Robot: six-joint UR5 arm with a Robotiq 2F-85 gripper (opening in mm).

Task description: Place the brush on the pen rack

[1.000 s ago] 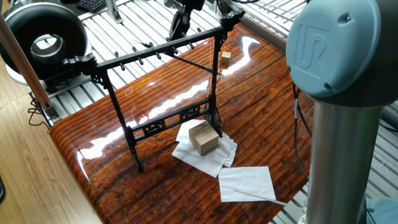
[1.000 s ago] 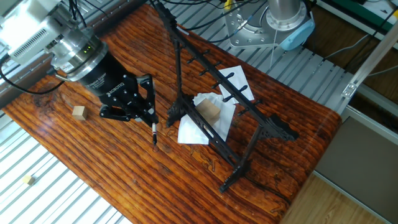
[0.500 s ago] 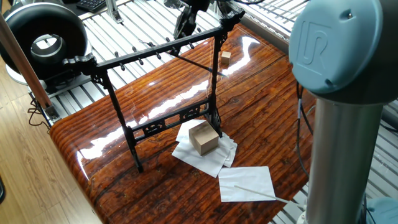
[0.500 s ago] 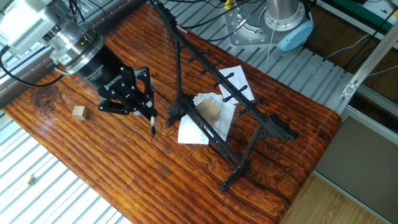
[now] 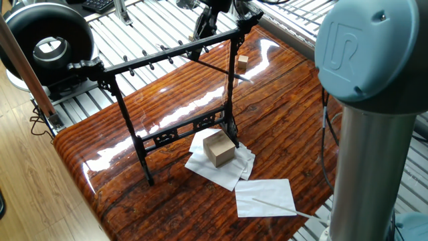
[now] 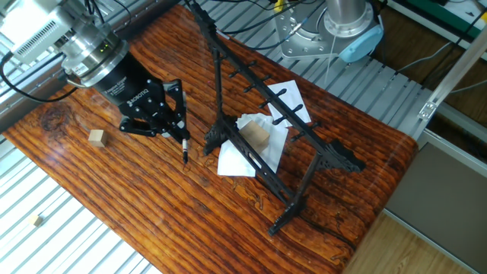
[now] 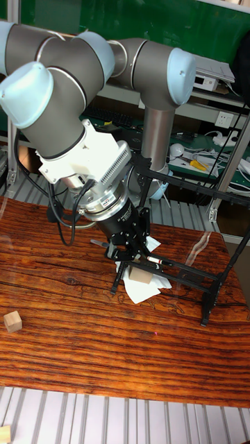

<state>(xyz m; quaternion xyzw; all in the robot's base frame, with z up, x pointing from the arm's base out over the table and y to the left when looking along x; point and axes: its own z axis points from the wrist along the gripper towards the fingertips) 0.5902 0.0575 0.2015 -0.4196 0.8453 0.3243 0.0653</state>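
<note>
Gripper [image 6: 179, 131] closed on the brush [image 6: 184, 150], held near-horizontal beside the pen rack [image 6: 262, 106] | step: brush to be lifted above the top-bar pegs, turned upright, hung gently.

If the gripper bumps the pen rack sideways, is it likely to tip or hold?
The pen rack looks tall and thin on two narrow feet, so it probably tips easily front to back. Its black metal frame likely stays stiff. The glossy table may let it slide rather than grip.
</note>
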